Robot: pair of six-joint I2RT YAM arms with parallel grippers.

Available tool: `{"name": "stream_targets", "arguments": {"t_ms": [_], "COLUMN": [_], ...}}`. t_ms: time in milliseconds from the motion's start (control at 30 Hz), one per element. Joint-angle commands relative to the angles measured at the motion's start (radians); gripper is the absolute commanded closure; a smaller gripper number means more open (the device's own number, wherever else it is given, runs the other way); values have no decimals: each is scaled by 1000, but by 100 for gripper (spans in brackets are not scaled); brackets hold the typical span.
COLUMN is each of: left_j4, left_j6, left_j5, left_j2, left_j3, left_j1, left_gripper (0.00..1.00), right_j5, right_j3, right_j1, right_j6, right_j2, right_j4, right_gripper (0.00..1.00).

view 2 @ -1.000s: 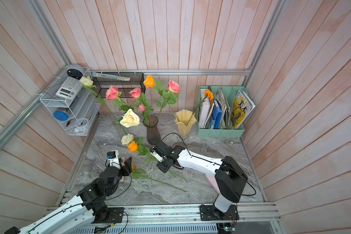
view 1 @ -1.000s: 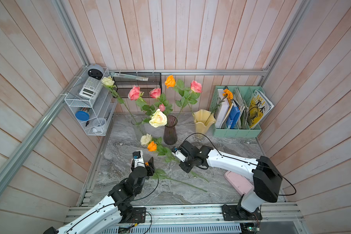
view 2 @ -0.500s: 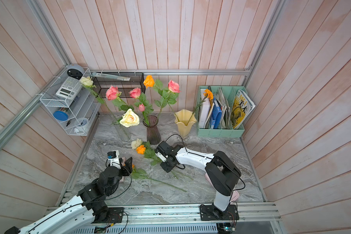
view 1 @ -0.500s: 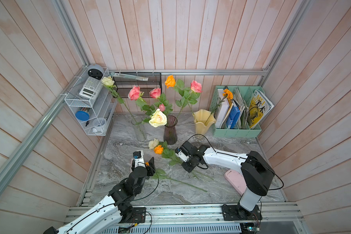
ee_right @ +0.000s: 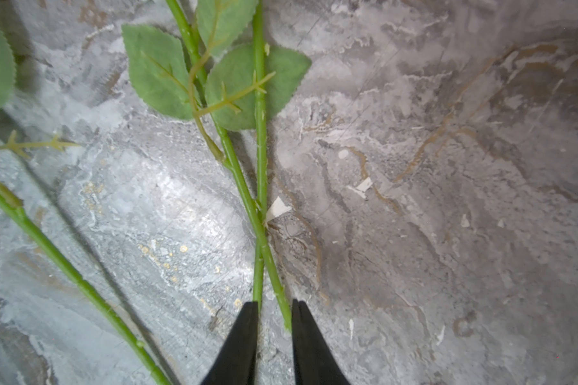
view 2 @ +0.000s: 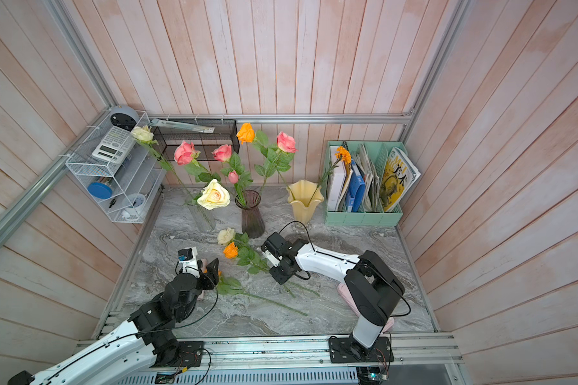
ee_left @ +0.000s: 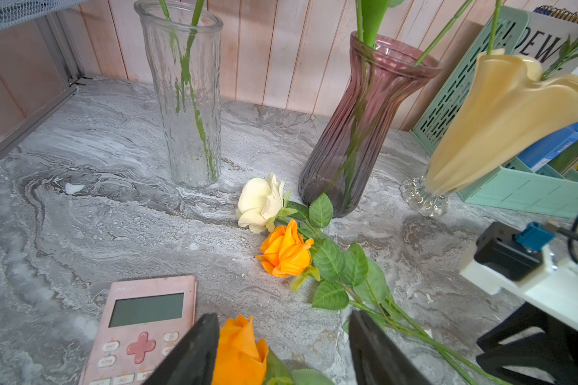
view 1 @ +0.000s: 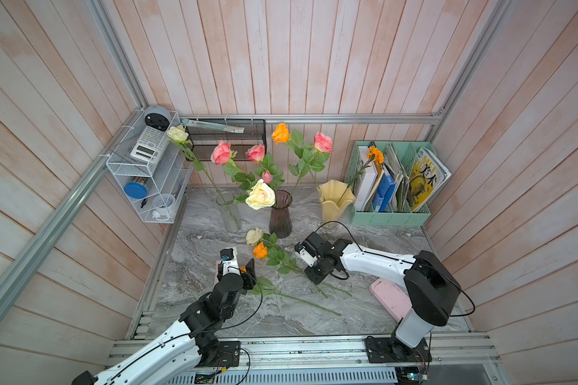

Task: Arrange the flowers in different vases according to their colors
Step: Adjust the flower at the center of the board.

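Three vases stand at the back: clear glass (view 1: 229,213) with cream roses, dark purple (view 1: 280,216) with pink roses, pale yellow (view 1: 334,203) with an orange rose and one small orange flower. A cream rose (view 1: 254,236) and an orange rose (view 1: 260,250) lie on the table, their stems crossing. My right gripper (ee_right: 274,302) points down at those stems (ee_right: 261,233), jaws narrowly open around one stem's end. A second orange rose (ee_left: 241,353) lies between the wide-open jaws of my left gripper (ee_left: 282,315), close to one finger.
A pink calculator (ee_left: 141,330) lies beside my left gripper. A pink flat case (view 1: 392,296) lies near the right arm's base. The mint file holder (view 1: 391,213) stands at the back right, a wire shelf (view 1: 147,173) hangs on the left wall.
The cream and orange roses on the table slid a little toward the purple vase. My right jaws went from shut to slightly parted. The left arm stayed still.
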Motion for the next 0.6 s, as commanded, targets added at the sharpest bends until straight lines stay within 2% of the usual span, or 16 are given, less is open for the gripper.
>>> {"name": "stream_targets", "arguments": {"t_ms": [0,567], "left_j4": [11,11], "left_j6": [12,24], "left_j5": [18,15], "left_j2": [-12,-10], "left_j3": [-12,-15], "left_j1": [-4,-3], "left_gripper": [33,33], "right_j5": [-7,86], "right_j3": [14,1], "right_j1": [-2,5], "right_j6": [-15,-22], "right_j2": [22,104], "right_j4": [-36,2], "right_gripper": [74,72]}}
